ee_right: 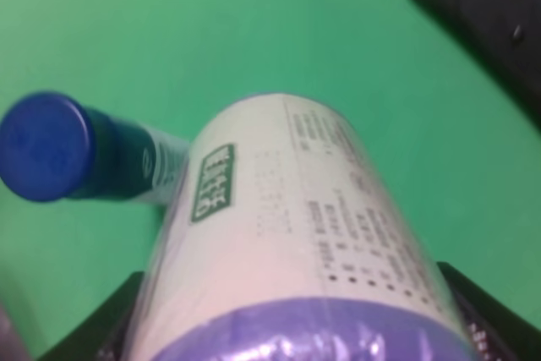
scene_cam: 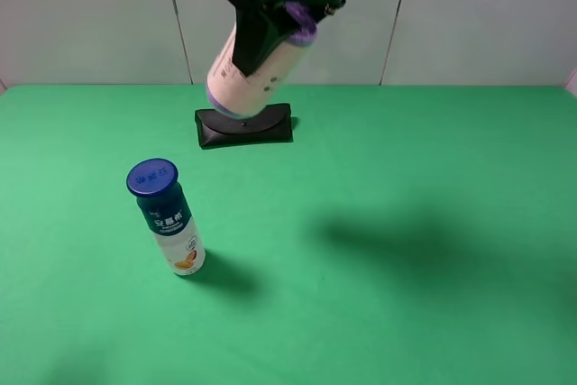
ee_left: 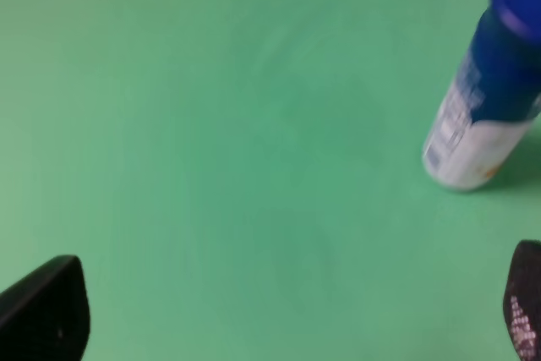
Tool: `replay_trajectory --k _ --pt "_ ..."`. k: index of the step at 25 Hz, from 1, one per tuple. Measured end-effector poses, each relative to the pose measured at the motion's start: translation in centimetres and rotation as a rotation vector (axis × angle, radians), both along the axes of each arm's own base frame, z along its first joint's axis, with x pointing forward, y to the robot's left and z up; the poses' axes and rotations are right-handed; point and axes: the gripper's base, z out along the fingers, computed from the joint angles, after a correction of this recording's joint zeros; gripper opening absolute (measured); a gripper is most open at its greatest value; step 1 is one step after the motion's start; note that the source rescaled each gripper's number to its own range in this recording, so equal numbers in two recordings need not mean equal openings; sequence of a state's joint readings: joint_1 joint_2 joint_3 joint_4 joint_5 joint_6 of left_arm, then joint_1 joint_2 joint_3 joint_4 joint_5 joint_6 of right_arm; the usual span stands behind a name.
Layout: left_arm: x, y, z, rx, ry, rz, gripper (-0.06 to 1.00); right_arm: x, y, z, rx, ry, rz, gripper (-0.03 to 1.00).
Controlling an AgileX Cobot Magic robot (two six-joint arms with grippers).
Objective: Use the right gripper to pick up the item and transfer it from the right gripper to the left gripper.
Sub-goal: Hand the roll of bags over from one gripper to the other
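1. Exterior high view: the right gripper [scene_cam: 269,29] pinches the item [scene_cam: 243,74], which is tilted in the air, its lower end overlapping the black case [scene_cam: 261,128] in view.
2. The item's purple foil top is closed, so its contents are hidden.
3. The blue-capped bottle [scene_cam: 165,218] stands upright and closed on the green table [scene_cam: 406,313].
4. The left gripper [ee_left: 283,314] is spread wide, low over the table near the bottle.

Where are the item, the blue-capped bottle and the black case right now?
item [scene_cam: 269,74], exterior high view, on its cream side wall.
blue-capped bottle [scene_cam: 169,223], exterior high view, on its label.
black case [scene_cam: 257,130], exterior high view, on its top face.
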State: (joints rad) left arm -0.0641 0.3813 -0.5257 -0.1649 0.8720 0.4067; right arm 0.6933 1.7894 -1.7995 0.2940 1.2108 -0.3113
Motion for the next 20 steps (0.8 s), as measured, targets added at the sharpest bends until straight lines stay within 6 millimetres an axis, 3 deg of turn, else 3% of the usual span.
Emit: replay_trajectory --k 4,14,20 --pt "3.0 -0.9 0.1 -0.001 -0.026 -0.111 0.94 0.0 0.1 1.0 0.018 -0.033 0.017 0.06" --pt "8.8 -4.2 -0.3 0.073 -0.070 -0.367 0.94 0.0 0.1 1.0 0.017 -0.038 0.028 0.06" --pt "11.1 -6.6 -0.2 0.133 -0.097 -0.502 0.94 0.0 0.1 1.0 0.010 -0.055 0.060 0.06"
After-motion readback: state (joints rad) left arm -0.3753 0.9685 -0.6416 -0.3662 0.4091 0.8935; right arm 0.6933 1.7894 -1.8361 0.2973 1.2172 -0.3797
